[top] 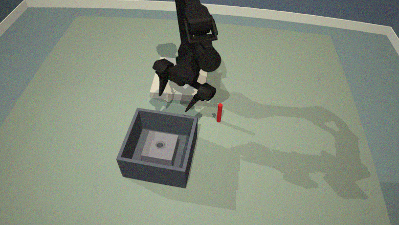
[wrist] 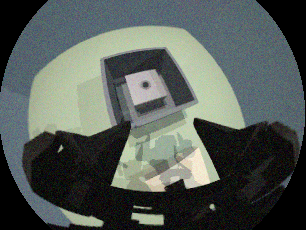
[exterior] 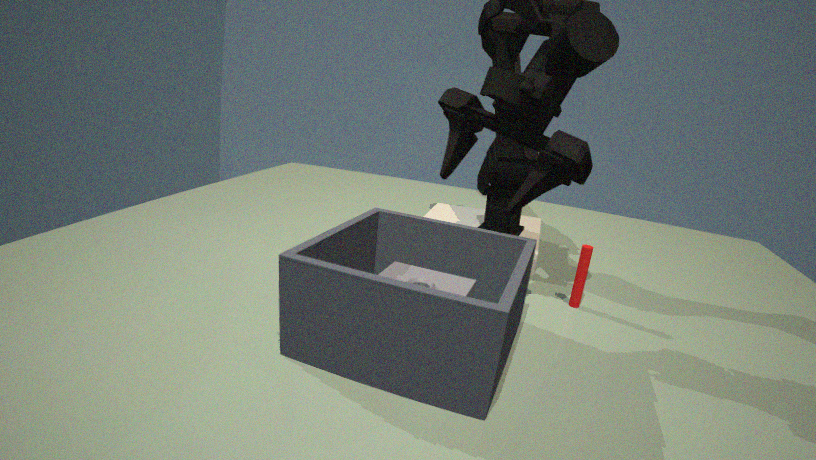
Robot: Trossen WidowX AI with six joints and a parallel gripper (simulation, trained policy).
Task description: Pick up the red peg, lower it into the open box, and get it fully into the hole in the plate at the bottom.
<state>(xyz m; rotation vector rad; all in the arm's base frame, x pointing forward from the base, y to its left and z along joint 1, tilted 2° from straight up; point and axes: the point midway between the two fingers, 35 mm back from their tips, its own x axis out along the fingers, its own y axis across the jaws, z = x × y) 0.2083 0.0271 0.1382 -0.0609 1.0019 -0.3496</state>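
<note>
Your gripper [top: 172,103] [exterior: 476,193] [wrist: 162,122] has its jaws wide apart, holding nothing; the red peg [top: 219,112] [exterior: 581,276] stands outside the box [top: 154,173] [exterior: 388,331] [wrist: 191,103], so you still have grasping, lowering and inserting left.

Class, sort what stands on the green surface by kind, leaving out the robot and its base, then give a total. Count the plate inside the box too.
Peg: 1
Box: 1
Plate: 1
Total: 3
</note>
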